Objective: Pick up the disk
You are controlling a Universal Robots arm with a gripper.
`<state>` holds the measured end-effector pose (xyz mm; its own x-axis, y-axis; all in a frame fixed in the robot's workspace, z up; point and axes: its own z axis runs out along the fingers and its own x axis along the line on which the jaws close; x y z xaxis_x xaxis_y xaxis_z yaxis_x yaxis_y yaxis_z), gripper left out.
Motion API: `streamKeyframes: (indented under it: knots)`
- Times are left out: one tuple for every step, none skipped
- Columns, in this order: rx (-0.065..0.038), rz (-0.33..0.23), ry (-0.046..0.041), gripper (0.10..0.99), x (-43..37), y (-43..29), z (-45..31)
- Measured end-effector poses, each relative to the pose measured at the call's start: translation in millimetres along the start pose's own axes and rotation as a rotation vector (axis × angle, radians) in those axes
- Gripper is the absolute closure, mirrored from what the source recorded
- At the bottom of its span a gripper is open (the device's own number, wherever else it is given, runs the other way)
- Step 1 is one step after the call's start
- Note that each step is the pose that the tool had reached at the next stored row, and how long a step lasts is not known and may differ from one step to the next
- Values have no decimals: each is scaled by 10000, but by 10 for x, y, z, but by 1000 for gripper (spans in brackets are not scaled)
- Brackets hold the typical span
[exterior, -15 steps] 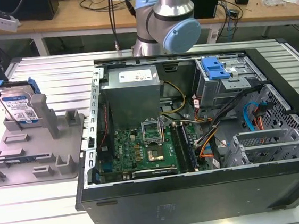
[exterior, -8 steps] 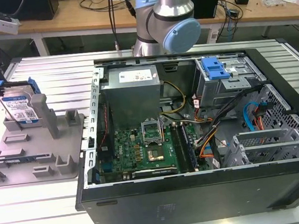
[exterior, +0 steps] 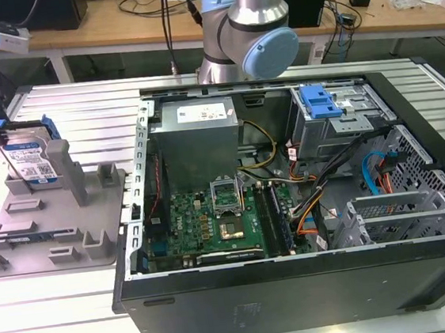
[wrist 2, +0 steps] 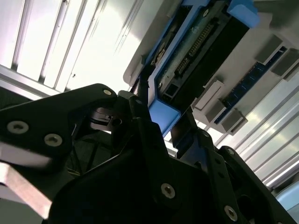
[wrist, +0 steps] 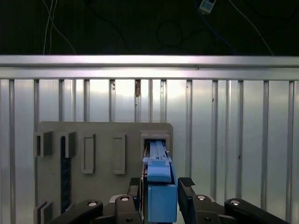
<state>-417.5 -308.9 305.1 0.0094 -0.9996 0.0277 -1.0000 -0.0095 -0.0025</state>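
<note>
From my remote station I saw the gripper (wrist: 161, 181) straddling the blue frame edge of the disk (wrist: 158, 156), which stood upright in a slot of the grey holder tray (wrist: 103, 130), so I judged it not yet grasped or lifted out.

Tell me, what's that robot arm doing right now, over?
Gripper straddling the disk at its blue edge, grip unconfirmed. Disk upright in grey holder, not lifted out. Nothing seen in the way.
</note>
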Motion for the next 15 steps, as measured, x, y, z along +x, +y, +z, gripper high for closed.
streamKeyframes:
  knots:
    - [0, 1, 0, 635, 0, 0, 7]
    - [0, 1, 0, 635, 0, 0, 12]
    - [0, 2, -1, 635, 0, 0, 17]
    - [-1, 2, 0, 635, 0, 0, 22]
    - [-1, 3, 0, 635, -1, 0, 26]
    - [0, 4, 0, 635, -1, 0, 31]
    - [0, 5, 0, 635, -1, 0, 35]
    - [-1, 6, 0, 635, -1, 0, 38]
    - [-1, 7, 0, 635, -1, 0, 41]
    - [-1, 7, 0, 635, -1, 0, 44]
    - [0, 9, 0, 635, -1, 0, 48]
    - [-1, 11, 0, 635, -1, 0, 50]
    - [0, 13, 0, 635, -1, 0, 52]
    - [-1, 14, 0, 635, -1, 0, 53]
    - [-1, 23, -1, 635, -1, 0, 59]
